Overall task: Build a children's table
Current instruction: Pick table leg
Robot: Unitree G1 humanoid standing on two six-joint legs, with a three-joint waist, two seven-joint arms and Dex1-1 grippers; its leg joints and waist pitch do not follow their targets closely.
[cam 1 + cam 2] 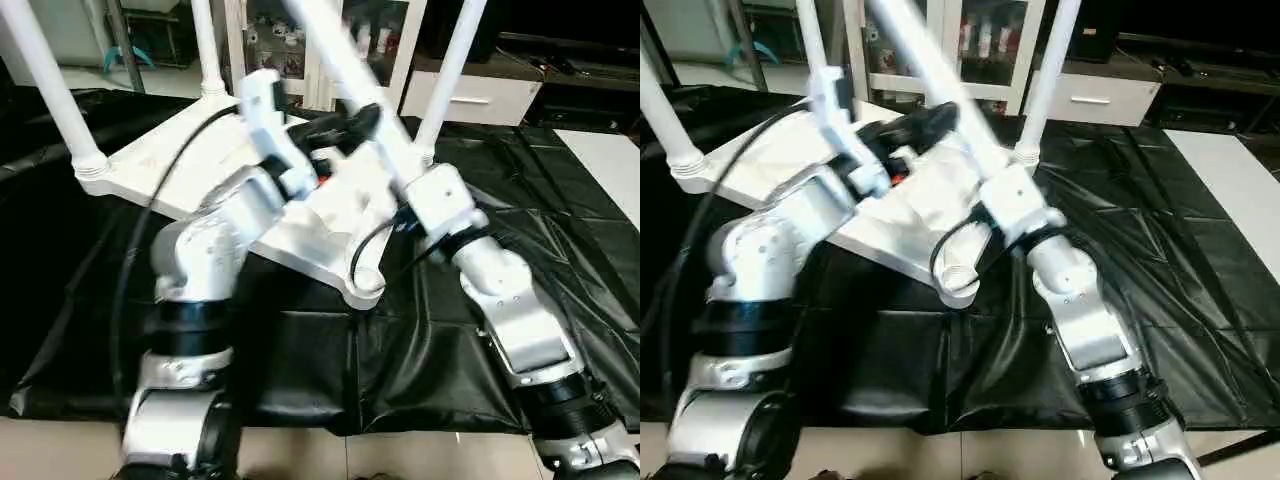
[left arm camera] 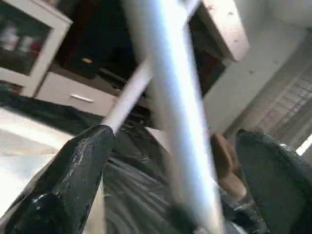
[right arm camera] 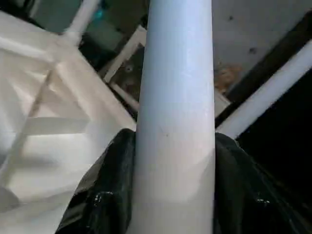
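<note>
The white tabletop (image 1: pixel 150 165) lies upside down on a black sheet, ribs facing up. Three white legs stand in its corner sockets: one at the left (image 1: pixel 45 80), one at the back (image 1: pixel 205 50), one at the right (image 1: pixel 450 60). The near corner socket (image 1: pixel 367 283) is empty. A fourth leg (image 1: pixel 345 70) slants above the tabletop, and my right gripper (image 3: pixel 173 195) is shut on it near its lower end. My left gripper (image 2: pixel 170 185) is open, with its black fingers (image 2: pixel 73 180) on either side of the same leg, higher up and apart from it.
The black sheet (image 1: pixel 500 190) covers a table under the work, with tiled floor (image 1: pixel 60 450) at its near edge. White cabinets (image 1: pixel 470 95) stand behind. A flat white surface (image 1: pixel 605 160) lies at the far right.
</note>
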